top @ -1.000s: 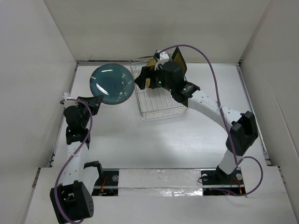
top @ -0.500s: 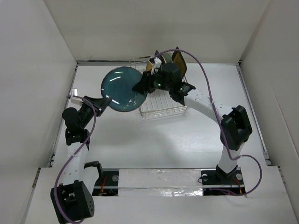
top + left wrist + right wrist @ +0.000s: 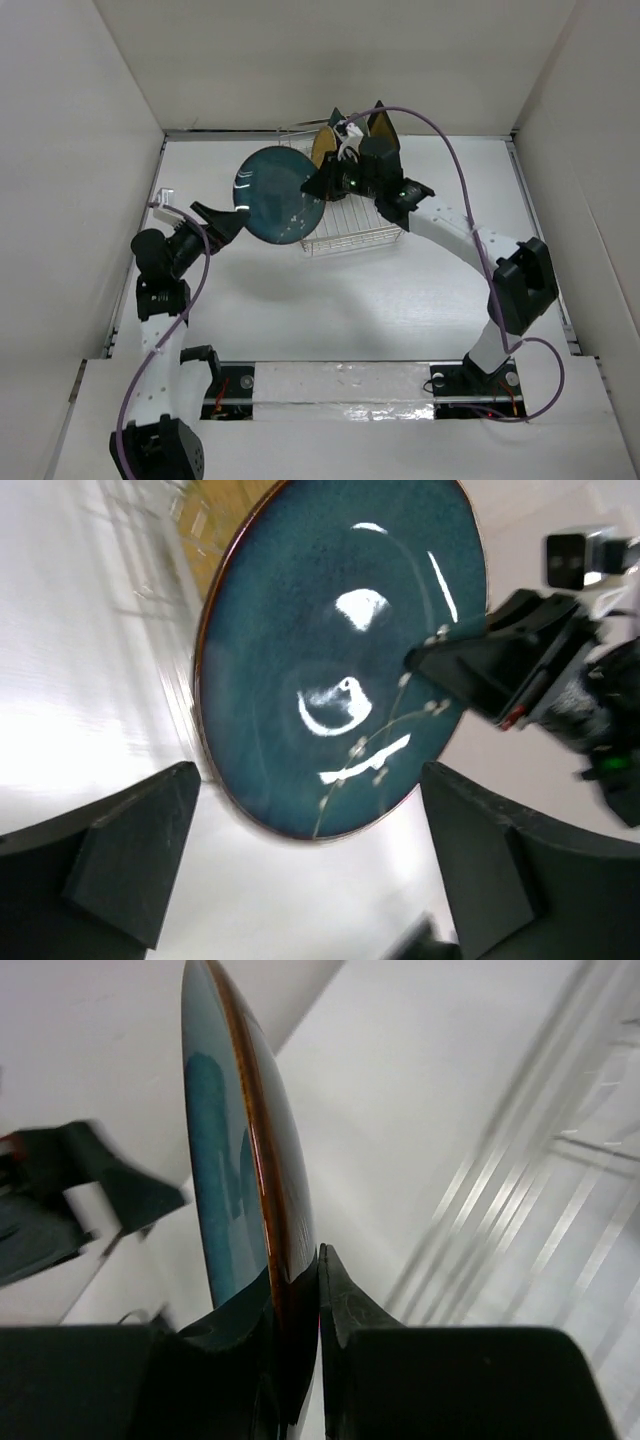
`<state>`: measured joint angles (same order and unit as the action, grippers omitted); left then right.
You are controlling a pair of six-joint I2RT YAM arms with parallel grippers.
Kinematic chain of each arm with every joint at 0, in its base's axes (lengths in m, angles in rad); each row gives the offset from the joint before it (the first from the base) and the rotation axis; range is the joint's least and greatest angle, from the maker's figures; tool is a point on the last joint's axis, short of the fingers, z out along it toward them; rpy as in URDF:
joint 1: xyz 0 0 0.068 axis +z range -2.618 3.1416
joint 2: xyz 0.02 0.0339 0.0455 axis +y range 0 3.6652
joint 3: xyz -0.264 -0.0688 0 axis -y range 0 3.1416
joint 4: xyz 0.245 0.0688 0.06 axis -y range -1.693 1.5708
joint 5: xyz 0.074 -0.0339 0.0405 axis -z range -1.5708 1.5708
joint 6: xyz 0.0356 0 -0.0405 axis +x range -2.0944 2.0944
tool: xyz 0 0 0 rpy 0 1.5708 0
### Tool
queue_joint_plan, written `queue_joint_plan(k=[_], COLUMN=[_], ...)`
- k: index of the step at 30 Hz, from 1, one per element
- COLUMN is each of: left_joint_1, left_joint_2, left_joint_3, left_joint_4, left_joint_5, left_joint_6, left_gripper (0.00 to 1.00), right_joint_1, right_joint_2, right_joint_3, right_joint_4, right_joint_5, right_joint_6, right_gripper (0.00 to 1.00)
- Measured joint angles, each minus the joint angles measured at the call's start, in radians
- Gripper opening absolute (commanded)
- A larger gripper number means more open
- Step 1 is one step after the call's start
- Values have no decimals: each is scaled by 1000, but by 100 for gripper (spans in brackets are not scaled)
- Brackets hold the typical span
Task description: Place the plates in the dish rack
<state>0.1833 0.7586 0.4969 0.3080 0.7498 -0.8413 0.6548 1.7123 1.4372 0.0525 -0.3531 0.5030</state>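
Observation:
The dark teal round plate (image 3: 278, 195) (image 3: 340, 640) stands on edge in the air just left of the dish rack (image 3: 352, 232). My right gripper (image 3: 318, 186) (image 3: 298, 1278) is shut on its right rim, one finger on each face; the plate's edge (image 3: 228, 1130) runs up from the jaws. My left gripper (image 3: 226, 219) (image 3: 308, 792) is open, its fingers (image 3: 140, 845) wide apart and a little off the plate's lower left rim, touching nothing. A yellow plate (image 3: 322, 147) and an amber square plate (image 3: 384, 126) stand upright at the rack's far end.
The rack's wire bars (image 3: 560, 1190) lie right of the held plate. White walls close the table on the left, back and right. My right arm reaches across the rack from the right, with its purple cable (image 3: 450, 150) arching over.
The left gripper carried the teal plate right toward the rack. The right gripper closed on its rim, then the left gripper opened and let go.

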Motion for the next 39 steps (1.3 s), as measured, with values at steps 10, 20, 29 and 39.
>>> queue_joint_plan(k=[10, 20, 29, 39], left_joint_1=[-20, -40, -40, -40], left_joint_2=[-266, -253, -234, -211], left_joint_3=[76, 76, 75, 74], left_joint_4=[-234, -284, -293, -298], left_joint_5=[-170, -95, -77, -77], left_joint_6=[262, 336, 344, 346], left_gripper=[99, 99, 99, 99], right_joint_1=[-71, -34, 11, 114], right_joint_2=[18, 286, 520, 623], right_joint_3=[248, 563, 733, 752], right_joint_4=[-240, -303, -338, -268], right_joint_5=[489, 831, 887, 1051], right_joint_6=[-170, -355, -426, -521], right_gripper=[0, 0, 0, 1])
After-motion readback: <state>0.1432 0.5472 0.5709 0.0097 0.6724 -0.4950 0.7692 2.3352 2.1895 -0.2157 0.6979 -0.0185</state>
